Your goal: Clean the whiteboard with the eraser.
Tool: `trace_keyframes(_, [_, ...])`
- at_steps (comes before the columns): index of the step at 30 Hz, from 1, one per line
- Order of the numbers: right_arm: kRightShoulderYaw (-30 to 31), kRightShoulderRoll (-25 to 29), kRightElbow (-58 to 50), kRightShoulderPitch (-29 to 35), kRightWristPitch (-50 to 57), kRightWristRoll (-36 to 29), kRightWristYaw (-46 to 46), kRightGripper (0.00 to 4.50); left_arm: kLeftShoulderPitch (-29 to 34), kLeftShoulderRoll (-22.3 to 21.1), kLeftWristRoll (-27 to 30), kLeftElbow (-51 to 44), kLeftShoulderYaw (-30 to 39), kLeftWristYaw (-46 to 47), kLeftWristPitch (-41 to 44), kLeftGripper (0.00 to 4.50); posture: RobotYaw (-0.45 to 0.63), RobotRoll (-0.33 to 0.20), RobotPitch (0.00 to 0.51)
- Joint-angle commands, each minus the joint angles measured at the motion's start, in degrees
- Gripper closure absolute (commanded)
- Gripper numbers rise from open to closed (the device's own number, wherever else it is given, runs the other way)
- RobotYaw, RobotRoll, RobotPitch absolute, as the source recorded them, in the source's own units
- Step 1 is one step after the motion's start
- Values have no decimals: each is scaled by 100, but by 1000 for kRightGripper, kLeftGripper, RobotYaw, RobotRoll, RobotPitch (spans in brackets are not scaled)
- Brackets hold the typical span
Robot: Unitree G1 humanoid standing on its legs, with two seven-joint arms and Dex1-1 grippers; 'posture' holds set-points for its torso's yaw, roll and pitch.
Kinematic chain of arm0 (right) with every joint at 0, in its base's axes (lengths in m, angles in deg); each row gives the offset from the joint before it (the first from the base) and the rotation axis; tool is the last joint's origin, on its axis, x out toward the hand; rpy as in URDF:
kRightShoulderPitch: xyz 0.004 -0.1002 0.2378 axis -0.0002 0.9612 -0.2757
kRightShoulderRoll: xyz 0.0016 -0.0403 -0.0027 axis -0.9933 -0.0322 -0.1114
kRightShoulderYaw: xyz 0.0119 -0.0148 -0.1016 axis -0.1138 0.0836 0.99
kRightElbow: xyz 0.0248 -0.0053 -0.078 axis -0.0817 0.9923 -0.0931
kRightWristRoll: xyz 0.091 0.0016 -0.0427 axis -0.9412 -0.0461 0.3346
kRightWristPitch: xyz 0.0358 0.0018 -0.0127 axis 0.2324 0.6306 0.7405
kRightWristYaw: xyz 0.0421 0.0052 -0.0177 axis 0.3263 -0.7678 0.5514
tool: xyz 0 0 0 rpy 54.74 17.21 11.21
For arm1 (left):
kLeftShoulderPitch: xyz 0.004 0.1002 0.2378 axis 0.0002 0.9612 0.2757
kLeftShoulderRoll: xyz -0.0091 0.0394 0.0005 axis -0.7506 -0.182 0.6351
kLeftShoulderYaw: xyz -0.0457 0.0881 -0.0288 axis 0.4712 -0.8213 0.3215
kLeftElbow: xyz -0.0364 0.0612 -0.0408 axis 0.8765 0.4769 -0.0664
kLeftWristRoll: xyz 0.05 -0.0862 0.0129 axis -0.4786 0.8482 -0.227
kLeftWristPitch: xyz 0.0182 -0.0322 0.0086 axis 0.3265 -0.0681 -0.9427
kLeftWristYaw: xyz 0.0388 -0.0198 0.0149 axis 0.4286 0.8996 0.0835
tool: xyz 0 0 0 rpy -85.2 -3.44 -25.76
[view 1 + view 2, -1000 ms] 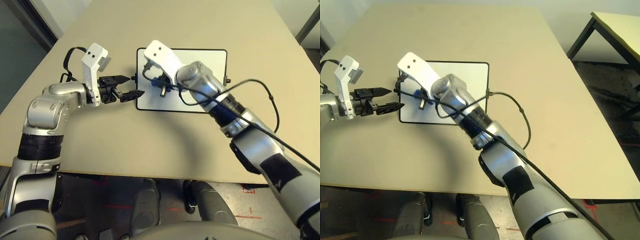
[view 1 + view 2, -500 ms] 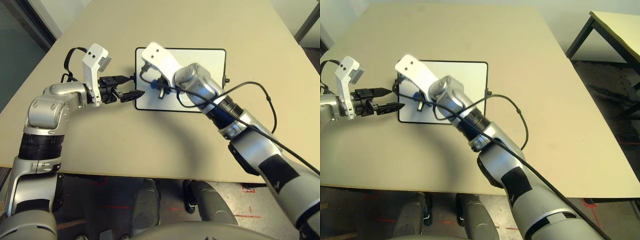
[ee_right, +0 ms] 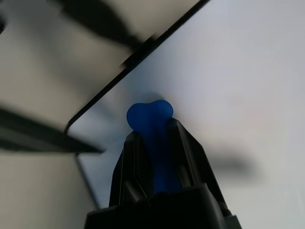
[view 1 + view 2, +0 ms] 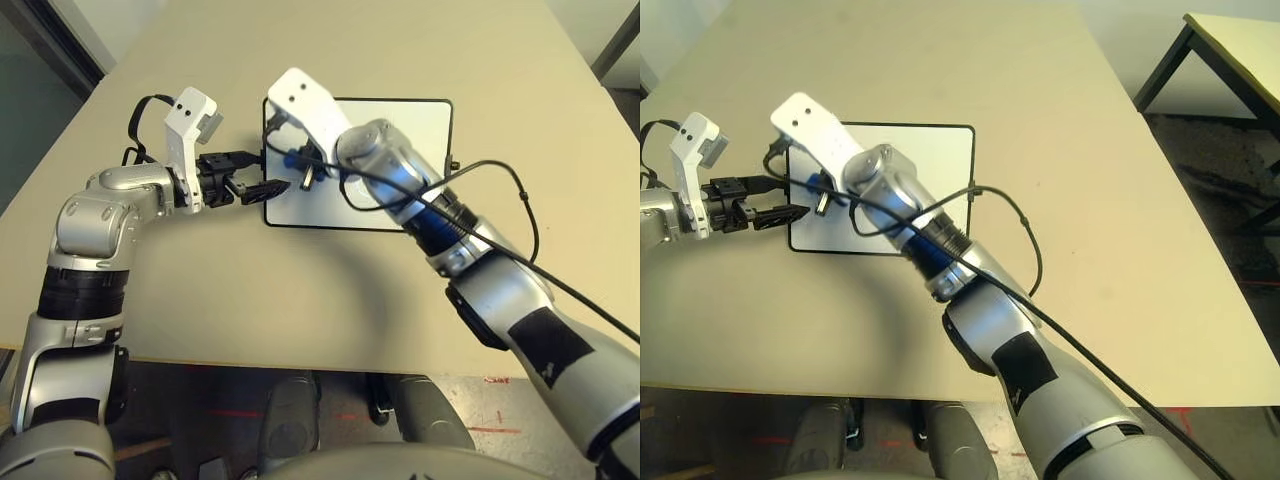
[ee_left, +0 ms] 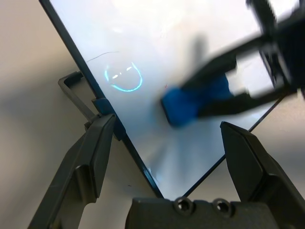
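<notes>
Whiteboard-cleaning scene, with the whiteboard [image 4: 400,150] as landmark. It lies flat on the beige desk [image 4: 300,290], its long sides running across the robot's front.

Right arm: the silver forearm reaches diagonally over the whiteboard from its near right corner toward its left short side, the wrist angled downward. The right pincer [image 3: 159,143] is closed narrowly on the eraser [image 3: 151,113], a blue block whose rounded end projects beyond the fingertips. The eraser is over the white surface close to the left short edge; whether it touches the surface cannot be told.

Left arm: bent at the elbow, with the forearm lying along the desk to the left of the whiteboard and the hand directed toward its left short side. The left pincer [image 4: 262,186] is spread wide and holds nothing; its fingers [image 5: 93,157] hang above the desk by the middle of the whiteboard's left short edge.

View differences: the left wrist view shows a faint blue smiley drawing [image 5: 124,78] on the whiteboard beside the eraser, and a small bracket [image 5: 76,93] on the frame; in the head views the right hand covers that area. The head views alone give both arms' full pose and a dangling black cable [image 4: 500,200] crossing the right forearm.
</notes>
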Motion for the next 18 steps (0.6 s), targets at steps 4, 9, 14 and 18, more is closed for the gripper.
trace_keyframes(4, [216,174,176,184,118,96,34,3902,25,-18,39,-42,1,-10,97,0,45,0,162])
trace_keyframes(9, [-237,138,839,-362,-198,7,-290,3903,-13,-19,40,-65,-18,-12,134,0,43,0,162])
trace_keyframes(14, [-496,109,1343,-736,-434,-46,-487,3910,-31,-10,39,-90,-35,-13,160,0,40,0,162])
trace_keyframes(18, [-416,89,1269,-639,-378,-23,-415,3910,-22,2,48,-123,-38,-8,181,0,34,0,165])
